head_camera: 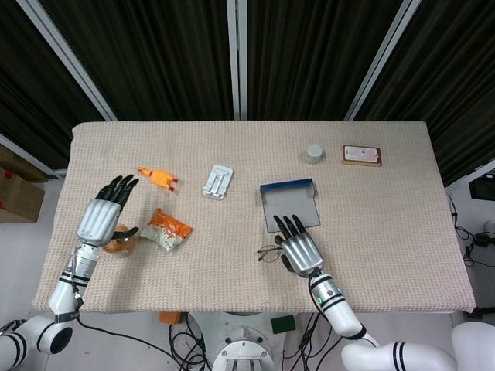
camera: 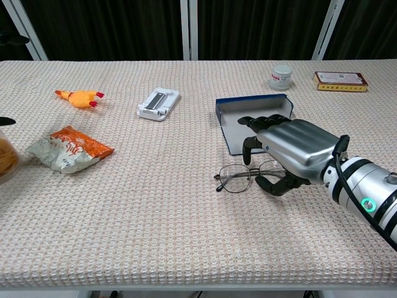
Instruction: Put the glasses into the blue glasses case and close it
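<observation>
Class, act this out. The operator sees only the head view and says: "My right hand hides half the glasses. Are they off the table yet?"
Observer: No. In the chest view the glasses lie flat on the table, under the right hand.
Operator: Where is my thumb?
Observer: The thumb sits on the near side of one lens, and the fingers curl down on the far side.
Operator: What does the case look like side-on?
Observer: The case is a shallow open tray, with a low blue wall along its far and left sides.
</observation>
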Controlling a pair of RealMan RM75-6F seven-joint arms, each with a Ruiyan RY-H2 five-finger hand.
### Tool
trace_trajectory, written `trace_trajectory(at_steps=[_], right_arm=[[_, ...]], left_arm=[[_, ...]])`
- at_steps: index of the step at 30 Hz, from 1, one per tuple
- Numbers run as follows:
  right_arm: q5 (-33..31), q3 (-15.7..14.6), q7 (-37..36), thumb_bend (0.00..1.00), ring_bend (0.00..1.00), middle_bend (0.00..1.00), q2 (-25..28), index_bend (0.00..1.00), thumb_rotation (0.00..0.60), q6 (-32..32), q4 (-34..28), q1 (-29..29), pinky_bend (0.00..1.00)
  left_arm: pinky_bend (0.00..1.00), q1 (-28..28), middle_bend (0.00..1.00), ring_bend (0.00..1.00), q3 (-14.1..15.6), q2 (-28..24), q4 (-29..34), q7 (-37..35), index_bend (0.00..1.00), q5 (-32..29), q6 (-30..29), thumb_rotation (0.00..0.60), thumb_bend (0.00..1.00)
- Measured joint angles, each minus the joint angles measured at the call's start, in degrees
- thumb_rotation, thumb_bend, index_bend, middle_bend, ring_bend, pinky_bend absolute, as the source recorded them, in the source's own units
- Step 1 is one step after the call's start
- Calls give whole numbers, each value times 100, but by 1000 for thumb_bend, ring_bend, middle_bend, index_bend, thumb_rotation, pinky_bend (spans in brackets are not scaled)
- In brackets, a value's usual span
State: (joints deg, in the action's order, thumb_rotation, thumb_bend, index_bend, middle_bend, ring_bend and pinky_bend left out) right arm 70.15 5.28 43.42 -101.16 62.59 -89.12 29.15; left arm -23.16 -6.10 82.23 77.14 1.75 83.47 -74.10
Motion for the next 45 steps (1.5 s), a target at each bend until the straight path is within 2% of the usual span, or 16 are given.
trace_trajectory(at_steps=[13, 35, 45], right_arm=[[-143, -2, 62, 477, 0, 30, -228, 540, 600, 73, 233, 110, 0], [-108, -18, -88, 477, 0, 44, -340, 612, 600, 262, 431, 144, 0], [-33, -9, -205, 488, 0, 64, -394, 700, 600, 318, 514, 157, 0]], left_arm=[[196, 13, 35, 27, 5, -6, -35, -15, 56, -60, 31, 595, 40], [196, -10, 35, 26, 18, 32, -110, -37, 56, -88, 97, 596, 40], [196, -12, 35, 26, 40, 44, -144, -50, 55, -102, 139, 598, 40]])
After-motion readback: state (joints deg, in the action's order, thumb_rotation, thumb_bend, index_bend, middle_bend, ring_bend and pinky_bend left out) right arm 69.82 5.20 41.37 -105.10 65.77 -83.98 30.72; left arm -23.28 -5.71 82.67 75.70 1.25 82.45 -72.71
